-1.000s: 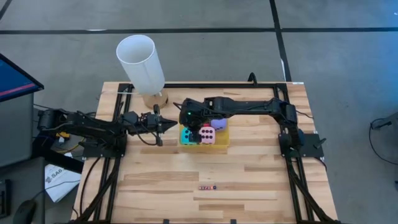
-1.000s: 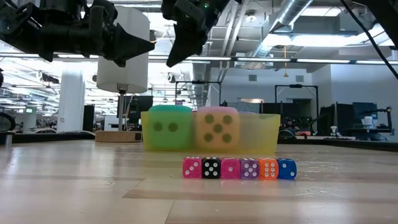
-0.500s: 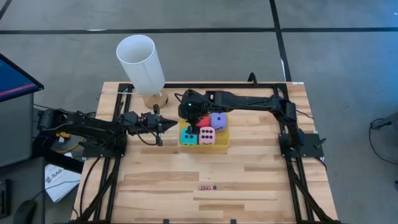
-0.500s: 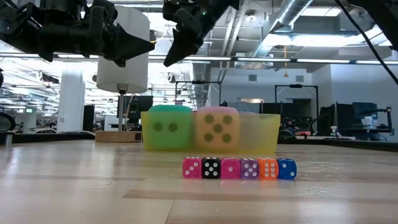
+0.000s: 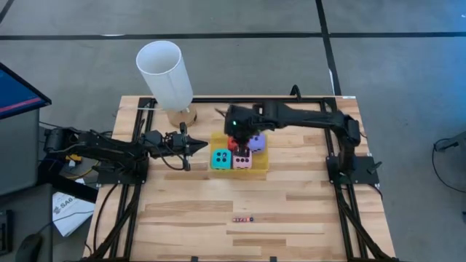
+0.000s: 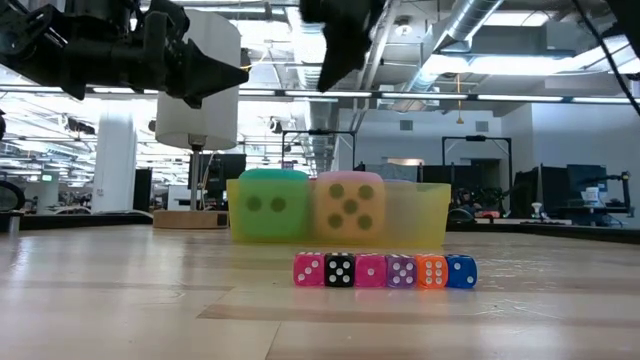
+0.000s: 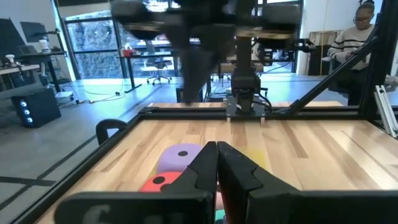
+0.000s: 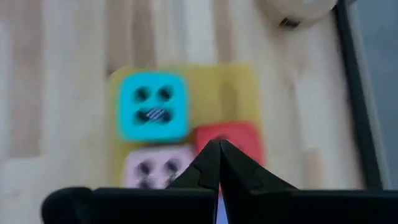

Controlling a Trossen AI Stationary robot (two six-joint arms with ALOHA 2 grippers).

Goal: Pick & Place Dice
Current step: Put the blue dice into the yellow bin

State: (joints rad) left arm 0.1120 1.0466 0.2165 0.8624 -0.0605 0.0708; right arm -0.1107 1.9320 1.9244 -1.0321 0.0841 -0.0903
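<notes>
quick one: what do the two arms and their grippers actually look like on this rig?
Both arms are matte black, built from jointed segments. The left gripper tapers to two slim black fingers forming a sharp wedge; the right gripper has the same pointed black pair. A small green light glows on the right arm's wrist housing. Black cables run along the left arm near its base.

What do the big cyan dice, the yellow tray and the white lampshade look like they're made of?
The big cyan cube dice looks like soft foam or rubber with a matte finish: rounded corners, no glare. The shallow yellow tray appears to be translucent plastic, since light passes through its wall. The tall white lampshade looks like smooth plastic with a thin, even wall, though coated card can't be ruled out.
</notes>
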